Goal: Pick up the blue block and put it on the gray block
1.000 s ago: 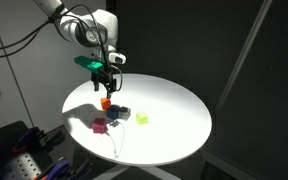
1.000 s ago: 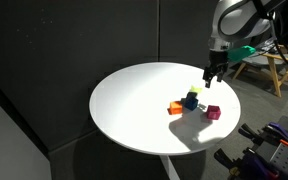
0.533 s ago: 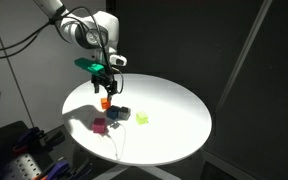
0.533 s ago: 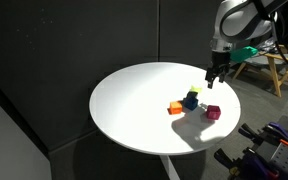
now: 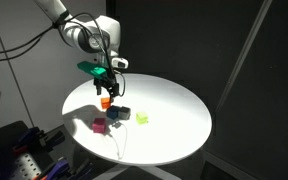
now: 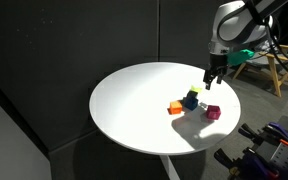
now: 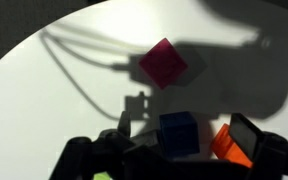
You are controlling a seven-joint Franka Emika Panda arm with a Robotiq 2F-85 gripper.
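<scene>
The blue block (image 7: 179, 133) sits on the white round table (image 7: 44, 90), between my gripper's (image 7: 184, 150) spread fingers and below them. The gripper is open and empty, hovering above the cluster of blocks in both exterior views (image 5: 106, 88) (image 6: 212, 78). The blue block also shows in both exterior views (image 5: 124, 112) (image 6: 191, 101). The gray block (image 5: 117, 113) is a dark shape touching the blue one. In the wrist view I cannot tell it from the dark left finger.
An orange block (image 7: 230, 145) lies right of the blue one, by the right finger (image 7: 252, 133). A magenta block (image 7: 164, 63) lies farther off, and a yellow-green block (image 5: 142, 118) sits near the cluster. The table edge (image 5: 199, 140) drops off all round.
The gripper has dropped slightly toward the blocks. The blocks have not moved.
</scene>
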